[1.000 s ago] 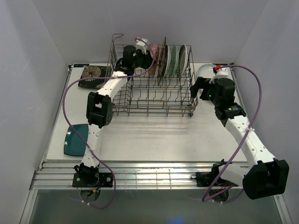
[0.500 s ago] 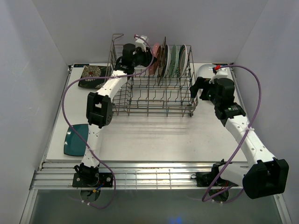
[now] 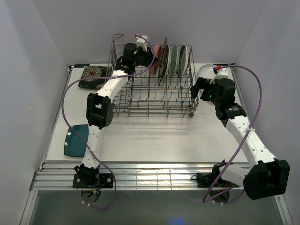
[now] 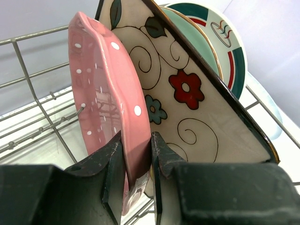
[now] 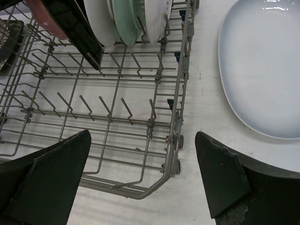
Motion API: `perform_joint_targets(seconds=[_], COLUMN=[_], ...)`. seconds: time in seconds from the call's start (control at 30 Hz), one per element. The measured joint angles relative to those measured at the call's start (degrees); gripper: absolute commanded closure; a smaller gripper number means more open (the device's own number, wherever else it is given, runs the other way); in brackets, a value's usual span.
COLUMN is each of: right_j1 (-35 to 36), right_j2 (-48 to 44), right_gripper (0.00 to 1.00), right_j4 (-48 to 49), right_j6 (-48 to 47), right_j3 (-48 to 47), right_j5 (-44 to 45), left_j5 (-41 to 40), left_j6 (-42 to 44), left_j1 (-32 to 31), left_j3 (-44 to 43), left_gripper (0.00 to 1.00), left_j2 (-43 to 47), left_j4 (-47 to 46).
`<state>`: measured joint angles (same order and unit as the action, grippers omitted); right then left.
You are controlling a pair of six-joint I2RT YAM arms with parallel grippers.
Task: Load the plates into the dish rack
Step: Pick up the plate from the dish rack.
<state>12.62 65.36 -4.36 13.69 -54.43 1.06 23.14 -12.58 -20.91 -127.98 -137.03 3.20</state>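
While left claw clamps the pink plate in the dish rack, right claw gapes empty; oval plate, teal plate, black plate sit unloaded on surface.

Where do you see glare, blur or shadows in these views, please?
Left wrist: glare streaks on the pink dotted plate, the left claw slightly soft. Right wrist: glints on the white oval plate. Top external: even light, faint shadow before the dish rack.

Your grey wire rack, five plates standing on edge at its far end, pink dotted plate, cream flower square, white plate, mint plate, green-rimmed plate, white oval plate flat on its right, black flower square and teal plate flat on your left.
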Motion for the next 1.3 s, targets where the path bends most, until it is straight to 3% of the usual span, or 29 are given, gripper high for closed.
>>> perform_joint_targets(seconds=[1.0,1.3], right_j1=[0.00,0.00], right_j2=[0.00,-0.02], right_gripper=[0.03,0.03], right_j4=[0.04,0.07], right_j6=[-0.20,-0.22], right_j3=[0.00,0.00], right_j5=[-2.19,-2.58], left_j5=[6.86,4.28], left_j6=[1.84,1.44], left_j1=[1.57,1.88], left_j3=[0.00,-0.02], left_gripper=[1.00,1.00], left_j2=[0.39,8.28], left_j4=[-1.86,-4.68])
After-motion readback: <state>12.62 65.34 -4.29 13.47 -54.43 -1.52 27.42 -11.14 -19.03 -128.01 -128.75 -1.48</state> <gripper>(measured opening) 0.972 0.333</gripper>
